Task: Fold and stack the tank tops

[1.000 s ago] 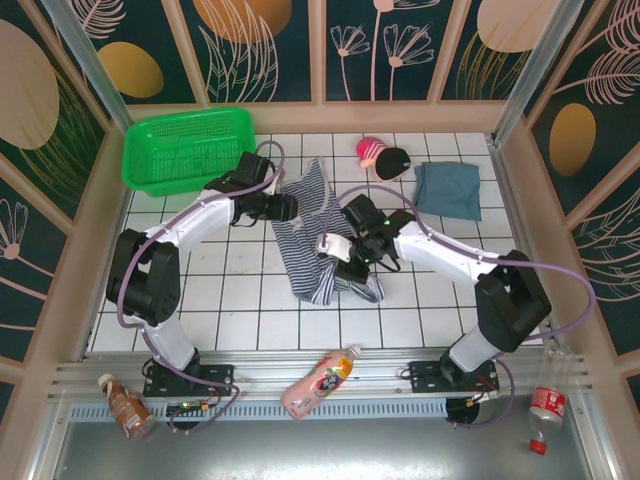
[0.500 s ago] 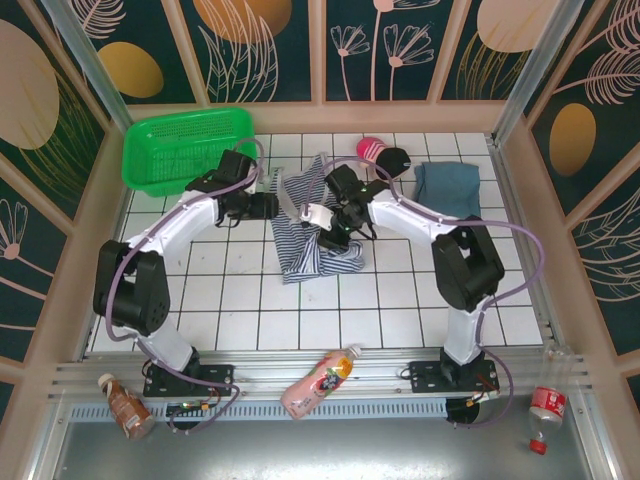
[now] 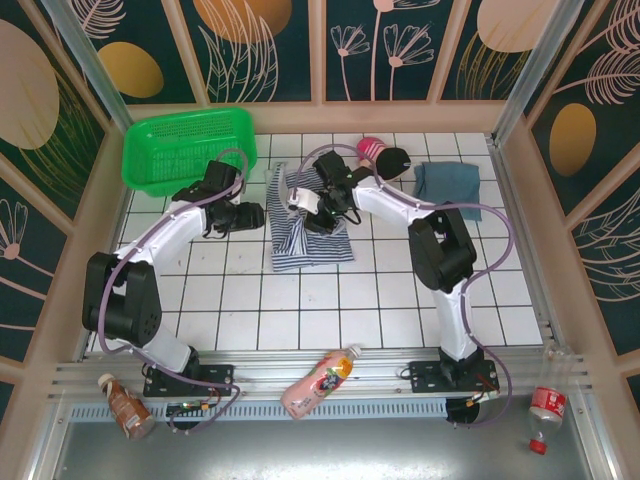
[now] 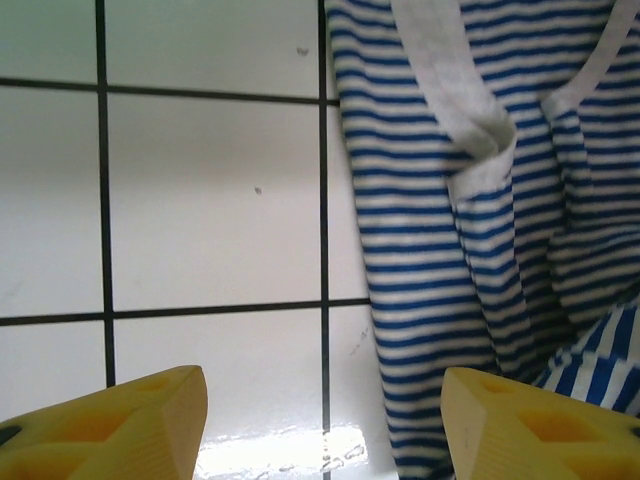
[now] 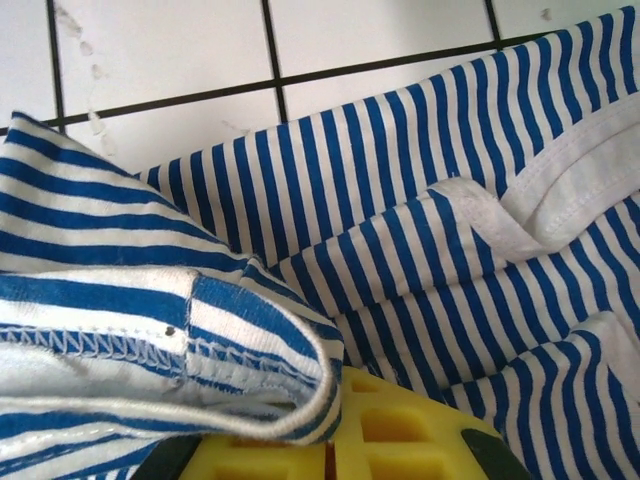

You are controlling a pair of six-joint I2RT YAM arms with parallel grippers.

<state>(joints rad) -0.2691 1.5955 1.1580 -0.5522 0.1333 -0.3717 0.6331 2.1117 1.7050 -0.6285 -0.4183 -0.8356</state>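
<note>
Tabletop (image 3: pixel 240 310): white tiles with dark grid lines; it carried everything listed below.
Green basket (image 3: pixel 180 150): sat in the far left corner, and every place below is given from it.
Striped tank top (image 3: pixel 305 245): lay just to the right of the basket and a little nearer the arm bases. It was bunched and partly doubled over, with its long axis running from the far side toward the bases.
Blue-grey tank top (image 3: pixel 448 190): lay well to the right of the basket, beyond the striped one. It was flat in a folded square, apart from both pincers.
Right pincer (image 3: pixel 312 212): stood over the striped top's far half, on the side away from the basket. Its jaws were almost closed on a doubled hem, which draped over its yellow finger (image 5: pixel 400 440) in the wrist view.
Left pincer (image 4: pixel 325 425): stood between the basket and the striped top, just beside the cloth's basket-side edge. Its jaws were wide and held nothing. The cloth lay to its right, with the striped edge ahead of the right fingertip and bare tile ahead of the left. Judged from this, the left pincer was the nearer one to that free long edge, and it would need to shift rightward, away from the basket, to take it.
Toy (image 3: pixel 382 156): small, pink and black, lay to the right of the basket between the two tops.
</note>
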